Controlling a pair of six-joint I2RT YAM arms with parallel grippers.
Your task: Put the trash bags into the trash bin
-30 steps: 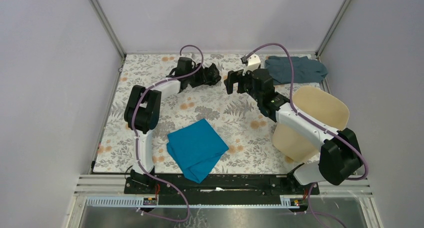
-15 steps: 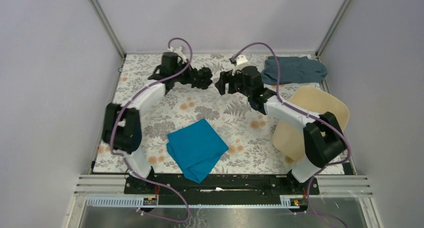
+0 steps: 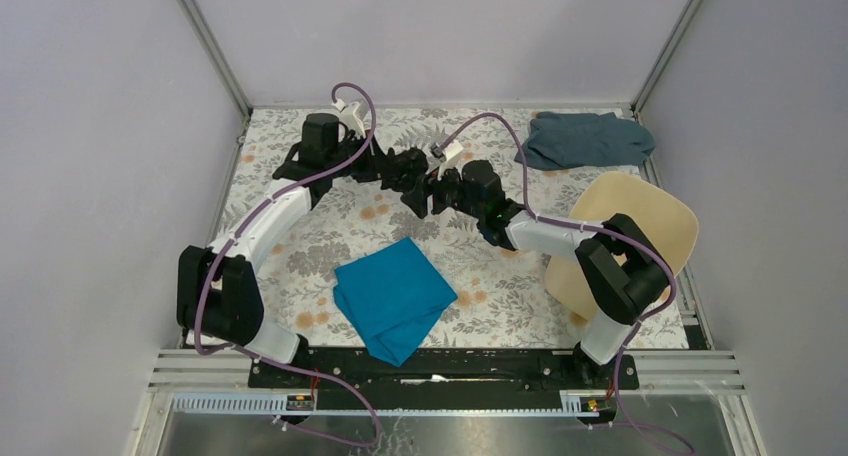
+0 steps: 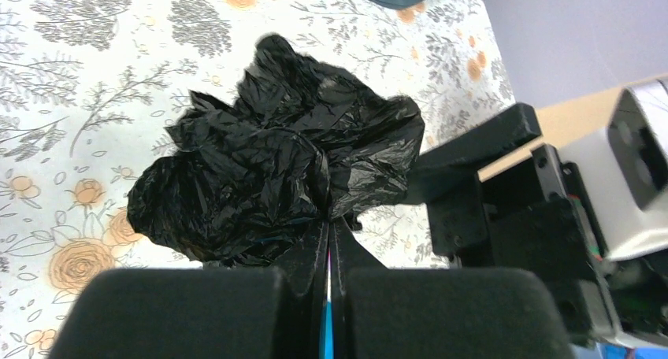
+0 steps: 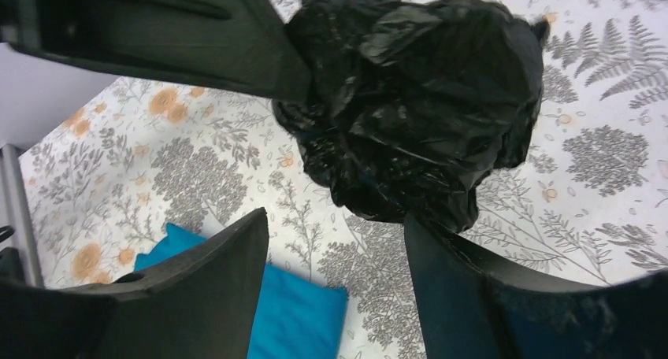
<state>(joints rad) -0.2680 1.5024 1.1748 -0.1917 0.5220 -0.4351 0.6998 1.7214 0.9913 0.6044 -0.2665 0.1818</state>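
Observation:
The trash bag (image 3: 408,168) is a crumpled wad of shiny black film held well above the floral table, toward the back centre. My left gripper (image 4: 329,227) is shut on its lower fold, and the wad (image 4: 276,162) bulges beyond the fingertips. My right gripper (image 5: 335,229) is open right beside it; the bag (image 5: 417,99) hangs ahead of the jaws, brushing the right fingertip (image 5: 441,249), with nothing between the fingers. In the top view the two grippers, left (image 3: 398,166) and right (image 3: 428,191), meet at the bag. The cream-beige trash bin (image 3: 640,216) lies tilted at the right edge, partly behind the right arm.
A bright blue folded cloth (image 3: 393,296) lies near the front centre and shows under the right jaws (image 5: 291,312). A grey-blue cloth (image 3: 585,139) sits at the back right corner. Metal frame posts and grey walls enclose the table (image 3: 300,236).
The left gripper has shut on the black bag and drawn it slightly nearer. The right gripper has swung left and nearer to meet the bag, its jaws narrowing.

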